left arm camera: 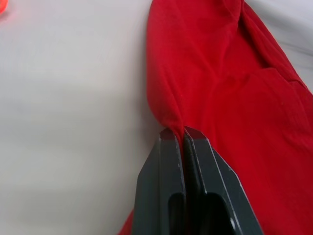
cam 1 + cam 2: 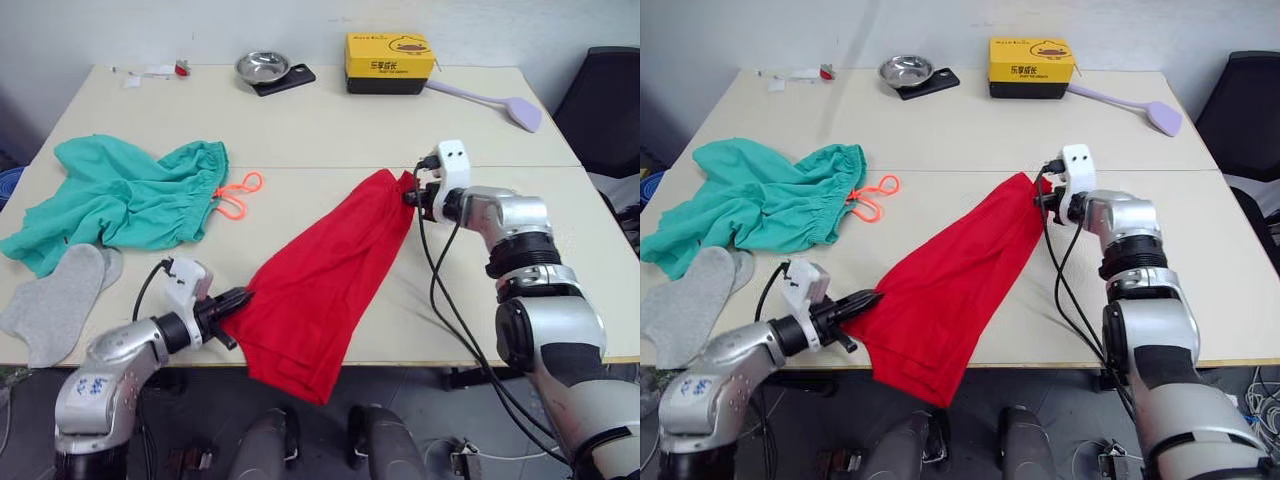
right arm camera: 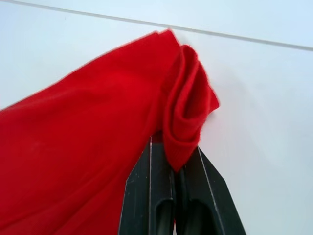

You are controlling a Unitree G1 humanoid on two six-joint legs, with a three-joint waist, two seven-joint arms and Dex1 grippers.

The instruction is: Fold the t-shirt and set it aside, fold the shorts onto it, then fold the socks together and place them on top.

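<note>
T-shirt (image 2: 320, 285) stretched between both hands, long axis diagonal across surface (image 2: 330, 135), lower end drooping past near edge. Left hand (image 2: 240, 298) clamped on near corner, right hand (image 2: 410, 197) clamped on far bunched corner. Shorts (image 2: 120, 200), socks (image 2: 55, 300) beyond left hand.

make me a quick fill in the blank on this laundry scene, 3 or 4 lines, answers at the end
1. Both hands are shut on the ____ t-shirt.
2. The left hand grips it near the table's ____ edge, where part of it hangs over.
3. The shorts have an orange ____ lying beside the waistband.
4. The socks lie on the robot's ____ side.

Answers: red; front; drawstring; left
</note>
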